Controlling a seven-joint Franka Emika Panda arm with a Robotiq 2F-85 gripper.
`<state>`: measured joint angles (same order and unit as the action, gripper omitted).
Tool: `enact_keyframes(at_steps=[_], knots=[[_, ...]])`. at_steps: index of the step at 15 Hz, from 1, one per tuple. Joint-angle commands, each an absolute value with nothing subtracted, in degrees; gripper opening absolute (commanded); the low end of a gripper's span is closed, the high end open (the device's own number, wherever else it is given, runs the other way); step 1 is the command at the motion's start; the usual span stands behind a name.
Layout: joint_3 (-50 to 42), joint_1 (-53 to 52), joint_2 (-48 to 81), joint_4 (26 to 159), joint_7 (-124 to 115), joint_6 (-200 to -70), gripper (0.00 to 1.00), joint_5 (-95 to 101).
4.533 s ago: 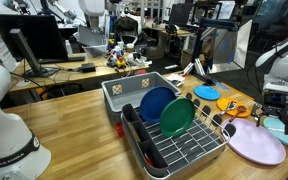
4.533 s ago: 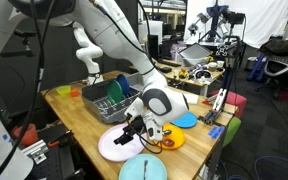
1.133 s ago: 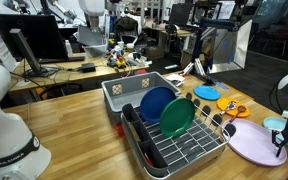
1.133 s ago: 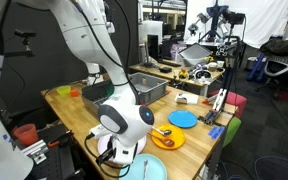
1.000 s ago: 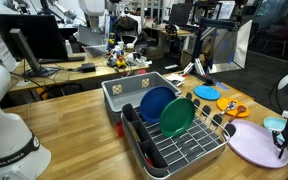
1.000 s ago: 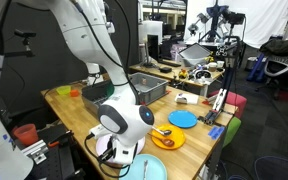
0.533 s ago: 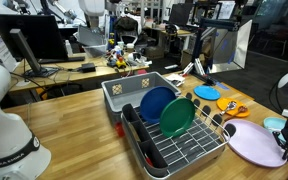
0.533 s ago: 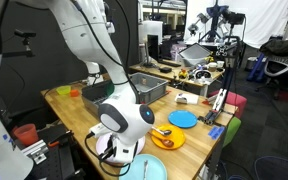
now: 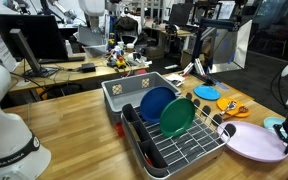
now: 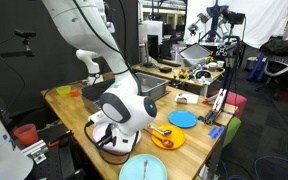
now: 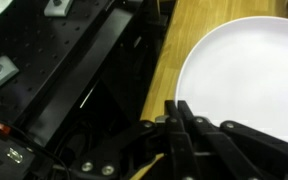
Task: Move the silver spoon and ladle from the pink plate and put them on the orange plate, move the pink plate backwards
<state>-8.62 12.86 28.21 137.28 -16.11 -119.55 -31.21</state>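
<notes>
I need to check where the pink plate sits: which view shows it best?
An exterior view shows nearly the whole pink plate, colour and outline, beside the dish rack. The wrist view shows only part, washed white, with the pincer shut on its rim. In an exterior view the arm hides about half of it.

Both exterior views face the surface (image 9: 74, 100) from different angles, sharing the rack (image 9: 184, 150). The wrist view looks closely down at the pink plate (image 11: 254, 80).

No legible text or labels.
</notes>
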Motion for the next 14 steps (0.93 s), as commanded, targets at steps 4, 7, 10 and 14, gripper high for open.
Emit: enact_keyframes(at_steps=[4,7,10,14], knots=[[-10.02,13.57,22.86,138.19,-14.53,-110.0,0.01,-31.81],[-10.79,13.49,21.19,138.6,-14.28,-108.52,0.01,-31.73],[-11.21,13.46,19.78,139.03,-13.77,-107.39,0.01,-31.62],[-11.79,13.52,17.64,139.07,-13.54,-106.41,0.01,-31.45]])
